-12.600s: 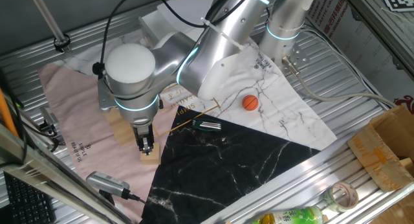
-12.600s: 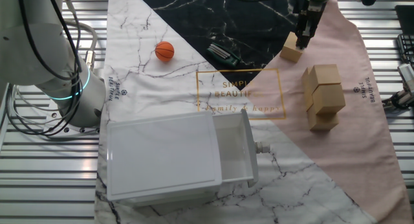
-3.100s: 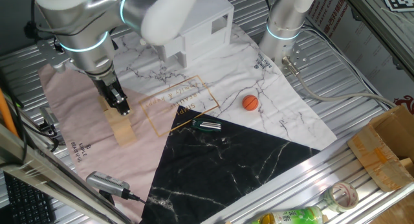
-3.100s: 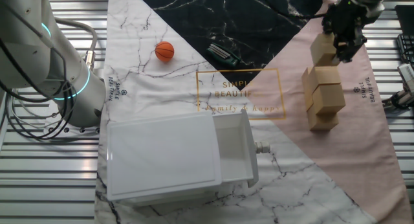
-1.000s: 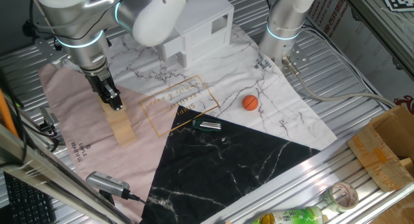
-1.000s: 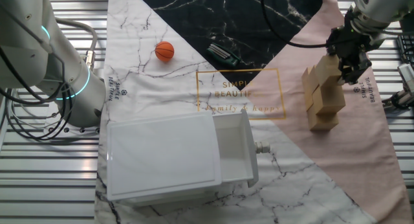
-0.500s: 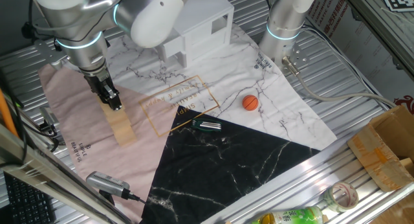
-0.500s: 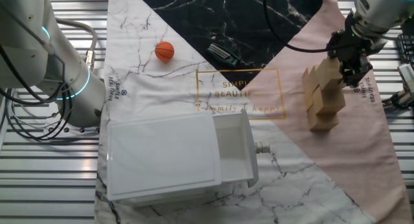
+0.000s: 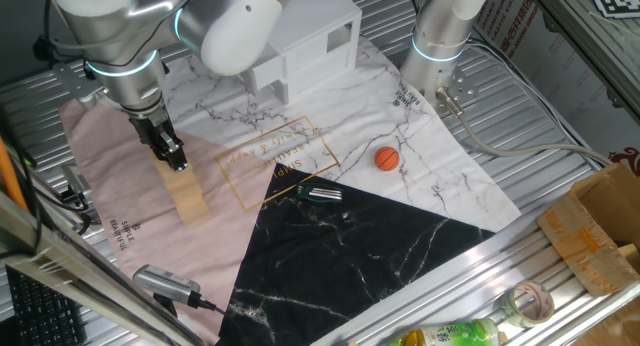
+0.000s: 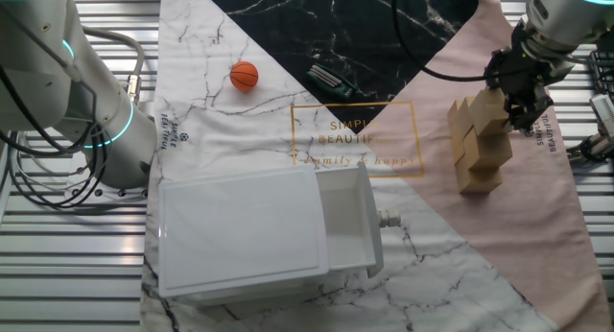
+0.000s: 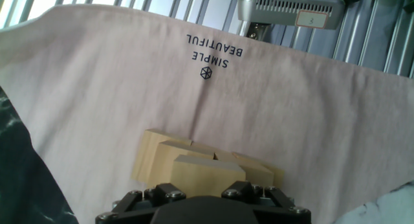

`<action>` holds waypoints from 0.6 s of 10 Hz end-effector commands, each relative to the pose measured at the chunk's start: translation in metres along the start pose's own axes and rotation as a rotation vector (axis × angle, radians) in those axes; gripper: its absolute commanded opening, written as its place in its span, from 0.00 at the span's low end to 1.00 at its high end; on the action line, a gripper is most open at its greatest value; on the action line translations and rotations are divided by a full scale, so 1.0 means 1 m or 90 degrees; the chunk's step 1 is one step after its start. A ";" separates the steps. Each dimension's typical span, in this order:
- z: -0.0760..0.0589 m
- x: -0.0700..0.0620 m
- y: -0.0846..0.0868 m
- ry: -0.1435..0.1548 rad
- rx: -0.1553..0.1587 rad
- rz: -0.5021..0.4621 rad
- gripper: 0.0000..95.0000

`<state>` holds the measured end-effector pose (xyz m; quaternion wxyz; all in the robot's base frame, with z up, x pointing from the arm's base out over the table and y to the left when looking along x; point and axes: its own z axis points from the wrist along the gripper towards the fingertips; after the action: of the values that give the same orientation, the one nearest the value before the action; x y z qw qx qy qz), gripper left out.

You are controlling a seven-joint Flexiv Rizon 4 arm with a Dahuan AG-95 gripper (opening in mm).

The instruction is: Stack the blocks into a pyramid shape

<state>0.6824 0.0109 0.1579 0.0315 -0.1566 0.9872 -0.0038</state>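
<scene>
Right now the pincer [image 10: 515, 104] is sitting at the top of the stack of blocks [image 10: 483, 145], with its fingers closed on the sides of the topmost block [image 10: 486, 109]; in the hand view that block [image 11: 206, 173] is filling the space just ahead of the pincer, with the lower blocks showing beyond and beside it. The stack is standing on the pink part of the cloth [image 10: 537, 217] covering the table [image 10: 67, 274], directly under the pincer. In one fixed view the pincer [image 9: 172, 156] is hiding the upper part of the stack [image 9: 186, 194], so the exact layout of the blocks cannot be told from there.

Nothing is crowding the pincer. Well off to its side, on the marbled white part of the cloth, an orange ball [image 10: 244, 75] is lying, and between it and the pincer, at the edge of the black patch, a small dark clip-like object [image 10: 331, 78] is resting. The white drawer cabinet [image 10: 259, 231] is standing farther away, near the arm's base [image 10: 91, 130]. A grey device [image 11: 291, 9] is lying past the cloth's edge, beyond the stack in the hand view.
</scene>
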 end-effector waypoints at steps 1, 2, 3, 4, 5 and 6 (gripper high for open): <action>0.000 0.000 0.000 -0.001 -0.003 0.005 0.00; 0.000 0.000 0.000 -0.001 -0.004 0.006 0.00; 0.000 0.000 0.000 -0.001 -0.005 0.008 0.00; 0.000 0.000 0.000 -0.002 -0.006 0.007 0.00; 0.000 0.000 0.000 -0.002 -0.006 0.006 0.00; 0.000 0.000 0.000 -0.002 -0.006 0.004 0.00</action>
<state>0.6822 0.0107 0.1579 0.0320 -0.1546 0.9875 0.0012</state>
